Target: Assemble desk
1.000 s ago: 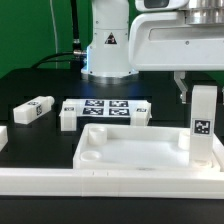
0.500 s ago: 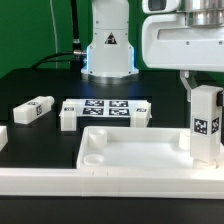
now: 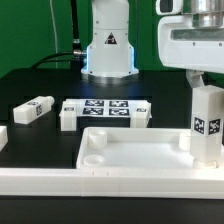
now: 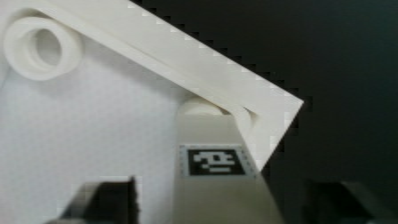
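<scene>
A black table fills the exterior view, with a green backdrop in the upper left of the frame and the arm's pedestal at top centre. A long white rail runs along the near edge.

The desk top lies rim-up in the lower middle of the frame. That way up, its corner sockets face the arm so that legs can go in from above. One leg stands upright at the desk top's corner on the exterior view's right, tag facing the camera. It appears to be seated in that corner's socket, which would explain why it stands alone. The wrist view looks straight down on this corner. The leg's tagged face sits just inside the raised rim, and an empty round socket shows at another corner.

Two more legs wait on the table in the left half of the frame. A loose leg lies on its side, and a short leg rests by the end of the marker board.

The gripper hangs directly over the upright leg. Its dark fingers stand on either side of the leg with bare desk top showing between the left finger and the leg, and dark table on the other side. The jaws are parted wider than the leg and grasp nothing. This looks like the point of letting go, so whether the leg is fully home cannot be told.
</scene>
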Controlling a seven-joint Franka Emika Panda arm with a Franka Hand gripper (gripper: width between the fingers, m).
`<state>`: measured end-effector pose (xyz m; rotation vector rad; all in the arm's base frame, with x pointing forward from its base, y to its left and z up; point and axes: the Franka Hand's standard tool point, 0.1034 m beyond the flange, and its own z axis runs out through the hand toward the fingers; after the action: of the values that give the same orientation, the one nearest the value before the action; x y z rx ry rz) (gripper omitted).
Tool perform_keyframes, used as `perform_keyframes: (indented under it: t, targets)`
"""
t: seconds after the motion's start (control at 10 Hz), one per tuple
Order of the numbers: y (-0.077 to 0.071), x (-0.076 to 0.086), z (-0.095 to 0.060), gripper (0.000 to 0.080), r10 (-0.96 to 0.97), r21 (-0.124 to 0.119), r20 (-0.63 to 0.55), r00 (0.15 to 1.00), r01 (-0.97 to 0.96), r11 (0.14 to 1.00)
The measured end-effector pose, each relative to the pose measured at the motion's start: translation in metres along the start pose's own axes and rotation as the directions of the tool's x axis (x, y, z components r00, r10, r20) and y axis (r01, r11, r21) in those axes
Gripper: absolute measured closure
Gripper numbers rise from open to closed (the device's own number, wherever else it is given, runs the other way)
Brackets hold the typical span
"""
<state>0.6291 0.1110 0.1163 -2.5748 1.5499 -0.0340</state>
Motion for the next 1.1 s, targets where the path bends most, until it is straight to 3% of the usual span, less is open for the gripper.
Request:
perform_keyframes:
  t: [0.1, 0.2, 0.3, 0.8, 1.0, 1.1]
  targets:
    - [0.0, 0.0001, 0.0, 0.0227, -0.046, 0.0, 0.0, 0.999, 0.046, 0.999]
    - [-0.0006, 0.0003, -0.001, 0.0227, -0.118, -0.009, 0.003, 0.993, 0.118, 0.993]
    - [-0.0027, 0.001, -0.0017, 0.0165, -0.245, -0.012, -0.003, 0.97, 0.245, 0.969]
    - [-0.0022, 0.0014, -0.0011, 0.0151, -0.563, -0.012, 0.001, 0.827, 0.562, 0.827]
    - [-0.0011, 0.0089, 0.001, 0.0151, -0.761, -0.032, -0.027, 0.648, 0.761, 0.648]
    - [-0.0025, 0.0095, 0.0003, 0.0151, -0.796, -0.032, -0.032, 0.605, 0.795, 0.605]
